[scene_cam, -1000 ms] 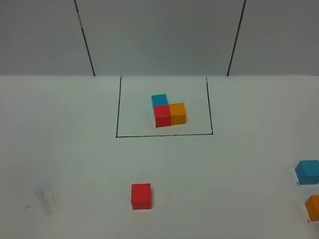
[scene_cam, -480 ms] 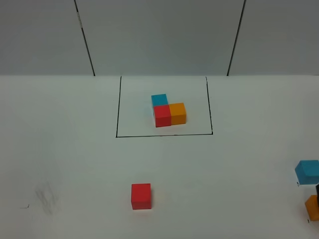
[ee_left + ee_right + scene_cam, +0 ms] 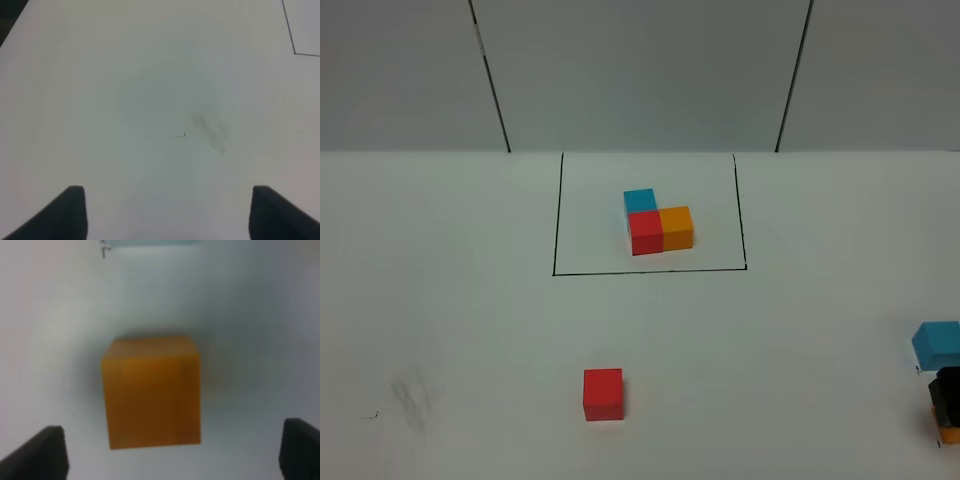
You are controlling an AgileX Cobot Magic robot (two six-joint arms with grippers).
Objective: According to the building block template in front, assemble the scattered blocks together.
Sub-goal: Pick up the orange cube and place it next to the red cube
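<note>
— And the building block template (image 3: 658, 225)?
— Sits at the far middle of the table (image 3: 460, 300), inside the drawn black rectangle (image 3: 650, 271): light blue behind red, orange joined on red's right.
— And the loose ones?
— Red cube (image 3: 603, 394) alone on the near side, well apart from the others. Light blue cube (image 3: 938, 345) at the right edge; orange cube (image 3: 152, 392) just nearer, partly hidden under the right gripper (image 3: 170, 454).
— Clamped on it?
— No. Spread wide to either side of it, touching nothing.
— And the left gripper (image 3: 170, 215)?
— Spread apart too, over bare table near a grey smudge (image 3: 212, 131), gripping nothing.
</note>
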